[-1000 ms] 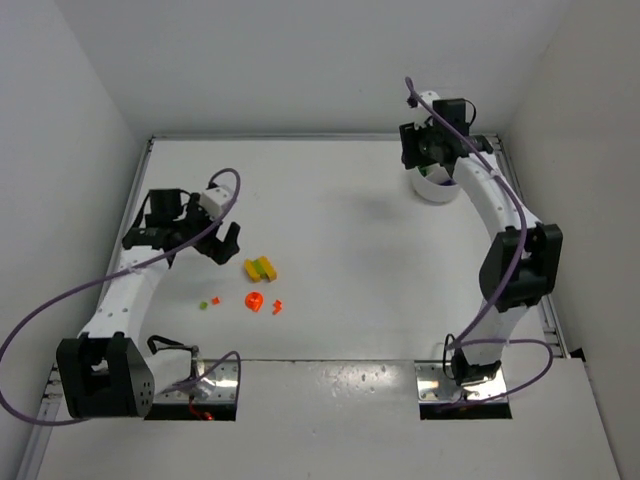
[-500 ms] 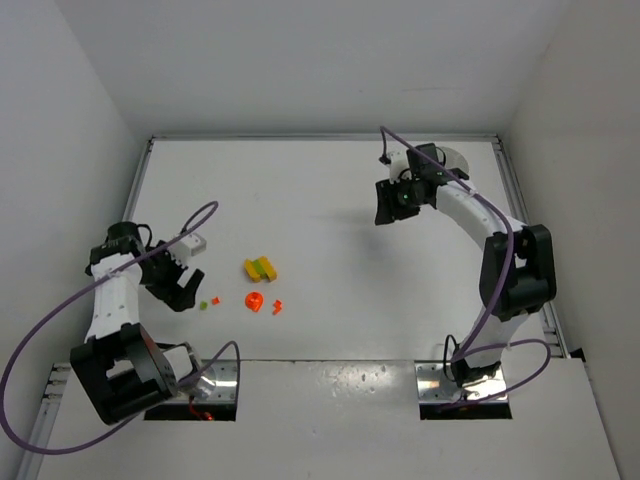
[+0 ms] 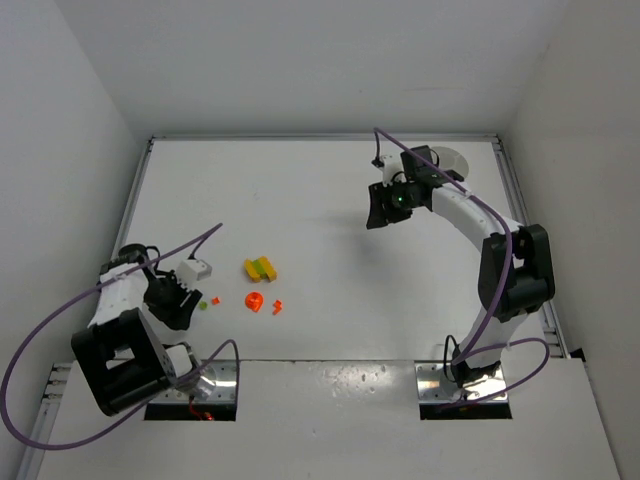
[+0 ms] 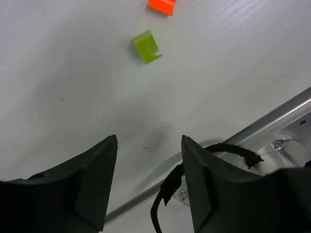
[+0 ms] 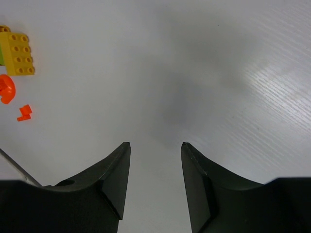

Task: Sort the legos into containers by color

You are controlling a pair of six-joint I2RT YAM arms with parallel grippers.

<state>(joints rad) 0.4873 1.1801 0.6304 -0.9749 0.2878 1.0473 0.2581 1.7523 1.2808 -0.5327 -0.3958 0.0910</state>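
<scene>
Left gripper (image 4: pixel 149 141): tucked back near own base, hangs low over table (image 4: pixel 73 73), jaws partly apart, grips nothing; green bit (image 4: pixel 147 47) and orange bit (image 4: pixel 163 6) just ahead
Right gripper (image 5: pixel 155 144): reaches toward mid-table, jaws partly apart, empty
White dish (image 3: pixel 455 156): far right corner, partly behind right arm (image 3: pixel 465 205) (contents hidden)
Yellow brick (image 5: pixel 18 53), orange round piece (image 5: pixel 6 90): loose on table, well apart from dish
</scene>
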